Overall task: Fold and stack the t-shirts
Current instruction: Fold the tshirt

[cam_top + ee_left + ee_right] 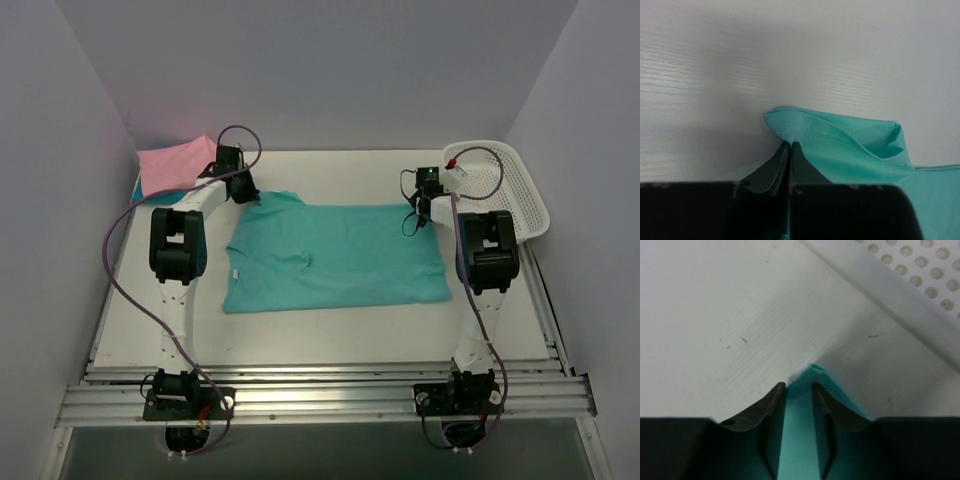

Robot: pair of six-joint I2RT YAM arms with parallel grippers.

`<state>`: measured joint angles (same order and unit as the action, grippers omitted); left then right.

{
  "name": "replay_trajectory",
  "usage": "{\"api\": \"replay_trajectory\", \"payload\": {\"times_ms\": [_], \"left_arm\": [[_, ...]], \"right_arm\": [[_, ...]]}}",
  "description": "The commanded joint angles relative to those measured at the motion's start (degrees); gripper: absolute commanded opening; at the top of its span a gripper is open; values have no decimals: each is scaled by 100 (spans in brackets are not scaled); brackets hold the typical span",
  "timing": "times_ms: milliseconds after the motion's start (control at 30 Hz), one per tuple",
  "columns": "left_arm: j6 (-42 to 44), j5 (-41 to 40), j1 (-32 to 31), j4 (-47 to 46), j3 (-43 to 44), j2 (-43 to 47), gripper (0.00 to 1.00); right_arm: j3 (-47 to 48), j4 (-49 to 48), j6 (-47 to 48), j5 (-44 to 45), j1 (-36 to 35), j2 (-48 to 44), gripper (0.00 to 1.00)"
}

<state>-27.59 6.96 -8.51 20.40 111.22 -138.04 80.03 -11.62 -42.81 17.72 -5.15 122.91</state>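
A teal-green t-shirt [335, 255] lies spread across the middle of the white table [330, 335], creased near its left side. At the shirt's far left corner, the left gripper [790, 144] has its fingers pressed together on a folded-over edge of the cloth. At the shirt's far right corner, the right gripper [799, 386] stands with fingers a little apart, with the corner's raised peak in the gap between them. Beyond the shirt's far left corner sits a folded pink t-shirt [175, 165], with a sliver of darker teal-blue cloth [137, 187] under it. A white mesh basket [505, 190] sits off the shirt's far right corner.
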Motion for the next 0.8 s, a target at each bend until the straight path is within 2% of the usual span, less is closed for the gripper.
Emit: {"api": "replay_trajectory", "payload": {"times_ms": [0,200,533,767], "left_arm": [[105,7,51,95,-92,269,3],[105,25,69,69,-127,286,2],[105,60,78,-10,-179,321,2],[140,104,43,-414,-539,628,2]], "right_arm": [[196,608,62,-320,22,400,21],[355,670,176,-558,23,558,0],[268,555,246,-682,5,480,0],[154,617,273,-585,-100,-12,0]]}}
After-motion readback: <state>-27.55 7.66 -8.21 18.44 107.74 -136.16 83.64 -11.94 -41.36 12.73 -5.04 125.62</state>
